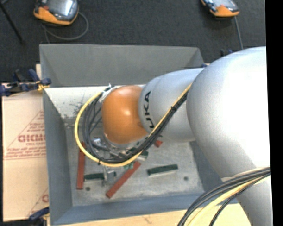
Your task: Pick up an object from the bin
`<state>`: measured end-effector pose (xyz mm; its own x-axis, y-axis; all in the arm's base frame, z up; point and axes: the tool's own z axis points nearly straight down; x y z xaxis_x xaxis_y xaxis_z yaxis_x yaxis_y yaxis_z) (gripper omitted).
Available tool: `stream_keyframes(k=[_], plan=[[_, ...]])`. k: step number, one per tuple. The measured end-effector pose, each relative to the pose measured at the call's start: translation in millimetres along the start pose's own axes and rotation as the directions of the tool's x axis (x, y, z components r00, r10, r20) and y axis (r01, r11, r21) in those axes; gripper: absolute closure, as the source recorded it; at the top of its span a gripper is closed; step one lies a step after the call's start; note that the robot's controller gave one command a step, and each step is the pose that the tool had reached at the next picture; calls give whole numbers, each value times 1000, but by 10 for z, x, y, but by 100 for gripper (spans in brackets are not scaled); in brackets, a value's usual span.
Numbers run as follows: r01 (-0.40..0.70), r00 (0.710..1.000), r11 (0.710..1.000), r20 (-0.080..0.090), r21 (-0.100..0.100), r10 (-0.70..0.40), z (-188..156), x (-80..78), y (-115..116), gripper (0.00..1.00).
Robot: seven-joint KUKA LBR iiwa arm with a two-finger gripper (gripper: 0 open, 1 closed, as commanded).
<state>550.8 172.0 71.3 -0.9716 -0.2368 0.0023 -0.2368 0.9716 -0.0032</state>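
The gripper (106,174) hung low in the bin (57,150), its state impossible to tell. A red-brown stick (123,180) lay just beside it, a dark green bar (92,177) opposite. Best to centre on one alone.

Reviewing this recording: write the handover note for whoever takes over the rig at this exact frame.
Tool: low in the grey metal bin, near the view's front left, under the orange wrist cover. Open or shut cannot be told.
Things: a long red-brown stick lies on the view's left of it, and a second red-brown stick lies diagonally on its right. A short dark green bar is close by, and a longer dark green bar is further right.
Done: nothing visibly lifted.
Left: grasp one thing and raise it out.
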Motion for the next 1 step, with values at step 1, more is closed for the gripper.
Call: stream_keyframes(k=[1], plan=[[-1, 1000, 1000, 3, -5, 1, -21, -10, 36, 100]])
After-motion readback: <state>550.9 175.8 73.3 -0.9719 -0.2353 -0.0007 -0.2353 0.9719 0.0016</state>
